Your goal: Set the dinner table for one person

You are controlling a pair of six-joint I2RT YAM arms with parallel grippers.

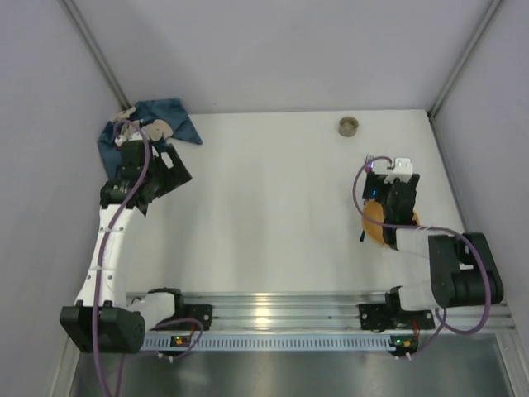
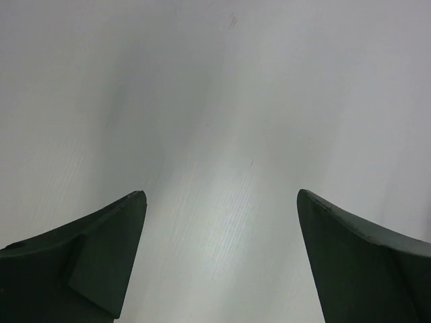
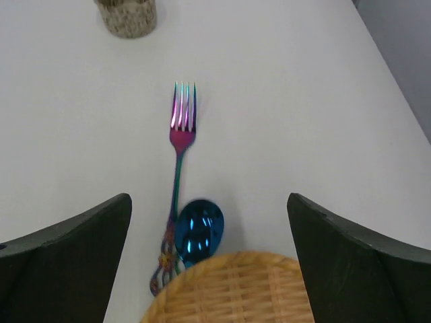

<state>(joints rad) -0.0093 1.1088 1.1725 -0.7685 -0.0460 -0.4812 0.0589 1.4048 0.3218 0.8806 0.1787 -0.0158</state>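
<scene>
Left fingers (image 2: 94, 256) and right fingers (image 3: 67, 256) gape fully, holding nothing, over the white surface (image 1: 273, 215) beneath both arms; treat your setting as unstarted: placemat (image 1: 169, 114) bunched far-left, fork (image 3: 180, 134), spoon (image 3: 199, 235) and woven plate (image 3: 236, 293) clustered at right.

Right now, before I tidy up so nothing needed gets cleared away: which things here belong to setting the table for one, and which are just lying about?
Belong to the job: dinner table, blue placemat, woven plate, fork, spoon, speckled cup.
Not part of it: metal rail at the arm bases, enclosure walls, both fixtures rather than clutter.
</scene>
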